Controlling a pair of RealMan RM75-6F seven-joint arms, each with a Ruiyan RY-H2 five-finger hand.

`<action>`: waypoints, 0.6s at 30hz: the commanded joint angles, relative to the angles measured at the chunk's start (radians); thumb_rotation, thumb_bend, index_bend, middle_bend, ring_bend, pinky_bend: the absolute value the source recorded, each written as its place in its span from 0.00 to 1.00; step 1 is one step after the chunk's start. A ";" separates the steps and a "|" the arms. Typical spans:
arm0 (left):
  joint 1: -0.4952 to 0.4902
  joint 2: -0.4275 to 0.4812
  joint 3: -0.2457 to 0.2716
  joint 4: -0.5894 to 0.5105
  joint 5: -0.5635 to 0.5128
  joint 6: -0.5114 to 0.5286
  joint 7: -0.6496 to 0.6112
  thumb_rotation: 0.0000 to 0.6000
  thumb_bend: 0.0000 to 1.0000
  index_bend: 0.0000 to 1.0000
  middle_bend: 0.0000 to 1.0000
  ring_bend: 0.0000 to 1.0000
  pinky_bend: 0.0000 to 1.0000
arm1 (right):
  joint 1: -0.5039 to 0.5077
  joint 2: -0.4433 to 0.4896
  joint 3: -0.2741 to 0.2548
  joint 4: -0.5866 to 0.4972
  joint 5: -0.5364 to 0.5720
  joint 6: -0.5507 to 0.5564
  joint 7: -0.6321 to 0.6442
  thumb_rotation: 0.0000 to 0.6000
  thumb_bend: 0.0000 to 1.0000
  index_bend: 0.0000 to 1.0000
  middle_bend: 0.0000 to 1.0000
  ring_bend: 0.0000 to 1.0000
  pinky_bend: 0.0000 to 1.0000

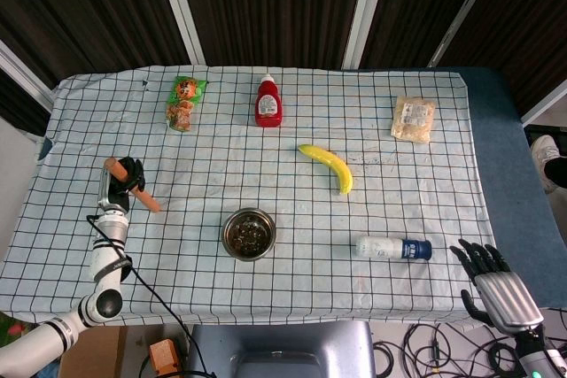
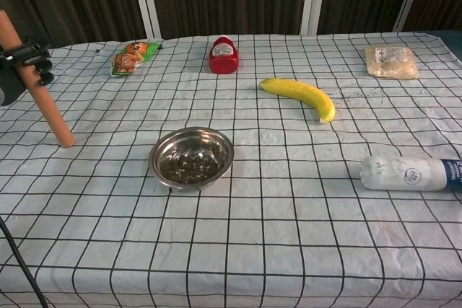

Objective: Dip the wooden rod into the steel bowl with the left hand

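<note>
My left hand (image 1: 124,181) (image 2: 22,66) grips the wooden rod (image 1: 139,192) (image 2: 45,99) over the left side of the table. The rod slants down to the right, its lower tip close above the cloth. The steel bowl (image 1: 249,233) (image 2: 191,157) stands near the table's front middle, well to the right of the rod, with dark bits inside. My right hand (image 1: 494,285) hangs open off the table's front right corner, holding nothing.
On the checked cloth (image 1: 292,192) lie a banana (image 1: 328,166) (image 2: 299,96), a red ketchup bottle (image 1: 267,101) (image 2: 224,55), a green snack pack (image 1: 184,101) (image 2: 131,57), a pale food packet (image 1: 413,119) (image 2: 390,61) and a white bottle (image 1: 392,248) (image 2: 408,173) on its side.
</note>
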 commanded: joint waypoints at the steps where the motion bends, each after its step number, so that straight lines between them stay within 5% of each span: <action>1: 0.010 -0.005 0.000 -0.016 0.026 0.038 -0.017 1.00 0.97 0.97 1.00 0.89 1.00 | 0.000 -0.001 -0.001 0.001 0.001 -0.002 -0.002 1.00 0.48 0.00 0.00 0.00 0.00; 10: 0.063 0.042 0.023 -0.270 0.171 0.220 -0.026 1.00 1.00 0.96 1.00 0.94 1.00 | 0.004 -0.006 -0.002 -0.001 0.003 -0.015 -0.013 1.00 0.48 0.00 0.00 0.00 0.00; 18: 0.099 0.172 0.064 -0.667 0.186 0.180 0.004 1.00 1.00 0.95 1.00 0.94 1.00 | 0.010 -0.002 -0.008 -0.005 -0.008 -0.025 -0.004 1.00 0.48 0.00 0.00 0.00 0.00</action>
